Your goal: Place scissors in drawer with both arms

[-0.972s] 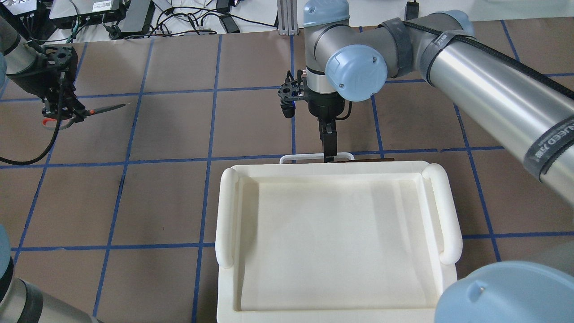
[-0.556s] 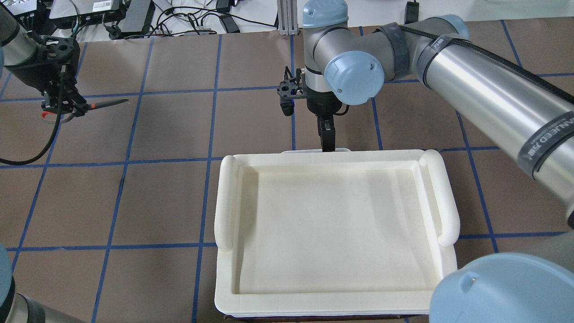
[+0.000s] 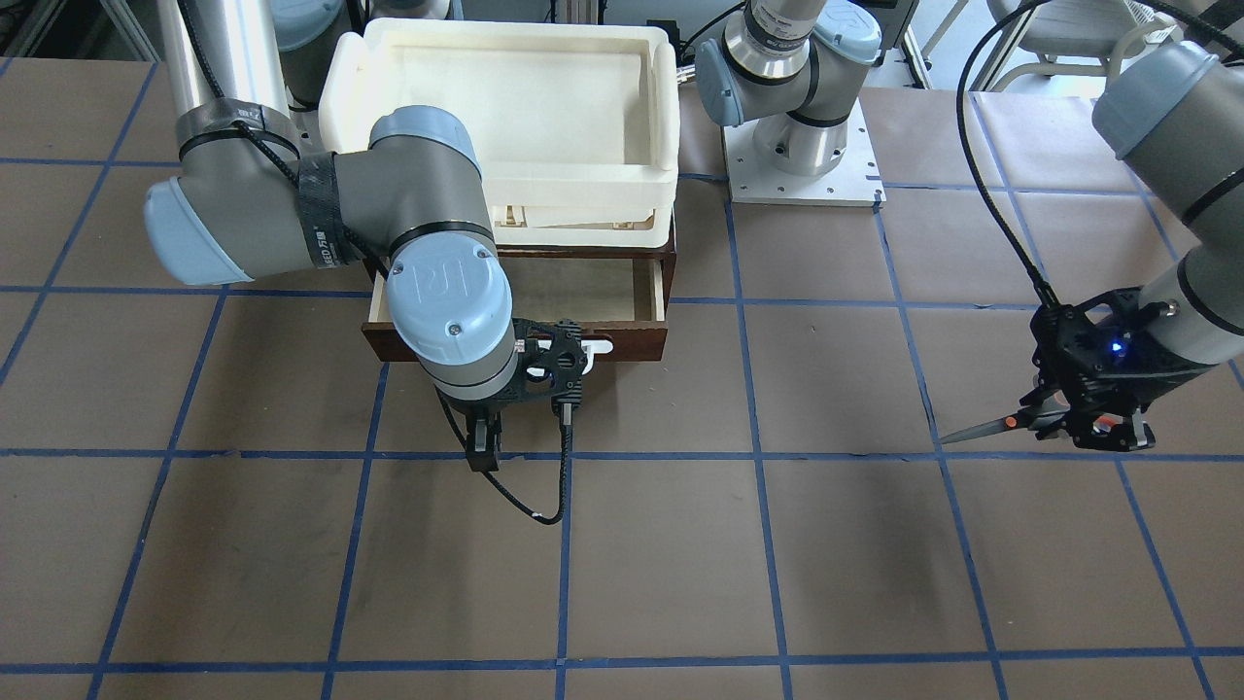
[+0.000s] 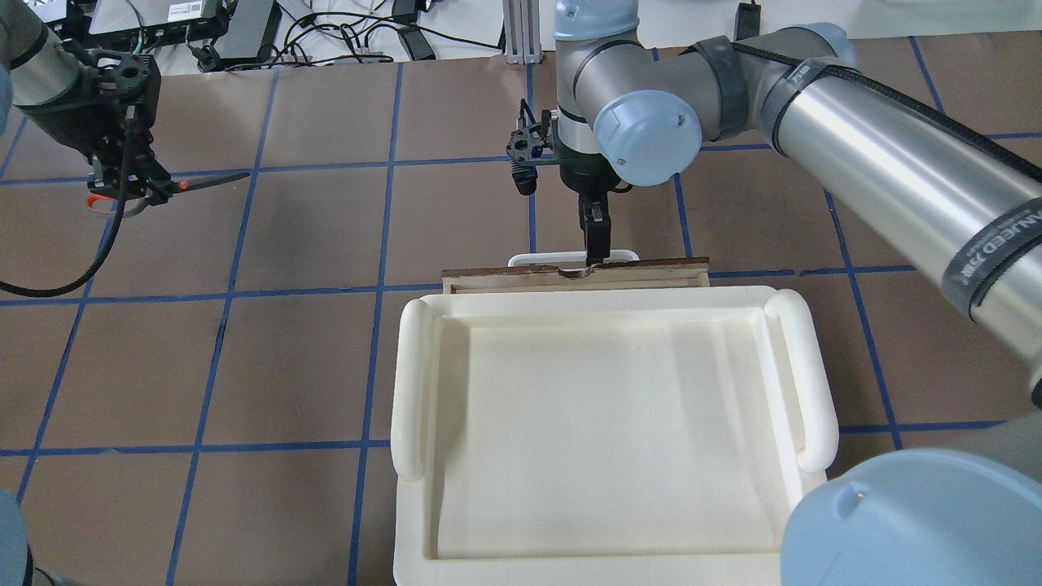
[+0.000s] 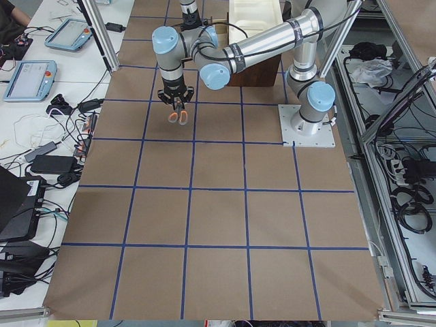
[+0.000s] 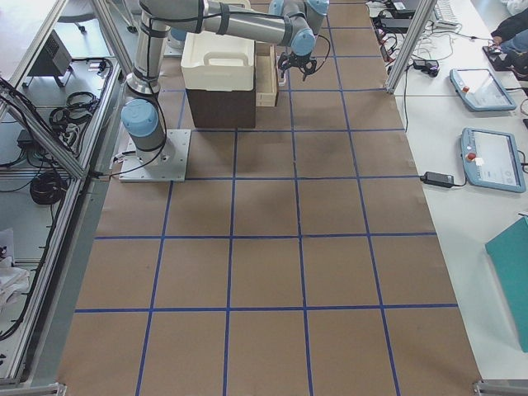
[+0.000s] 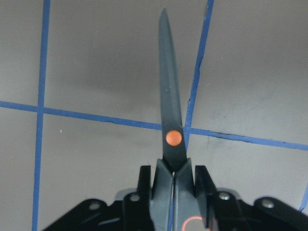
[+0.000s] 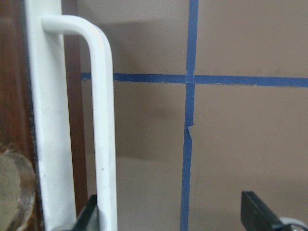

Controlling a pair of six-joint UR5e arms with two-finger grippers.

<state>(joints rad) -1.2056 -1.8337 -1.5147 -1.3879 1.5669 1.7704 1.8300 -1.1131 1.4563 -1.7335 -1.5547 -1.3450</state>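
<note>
My left gripper [image 4: 130,185] is shut on the scissors [image 4: 207,180] at their grey and orange handles and holds them above the table at the far left, blades pointing right. The left wrist view shows the closed dark blades [image 7: 170,106] pointing ahead. In the front view the scissors [image 3: 982,431] stick out left of that gripper [image 3: 1098,428]. The drawer [image 3: 637,342] stands partly open, with its pale inside [image 3: 583,287] showing. My right gripper [image 4: 595,248] is open. One finger [image 8: 89,216] sits behind the white bar handle [image 8: 103,120].
A cream-white tray [image 4: 411,382] sits on top of the brown cabinet above the drawer. Cables and power boxes [image 4: 244,28] lie along the table's far edge. Blue tape lines cross the brown table [image 4: 309,366].
The drawer has slid out away from the robot, its wooden front now showing beyond the tray. The left gripper has shifted slightly right and farther away with the scissors.
</note>
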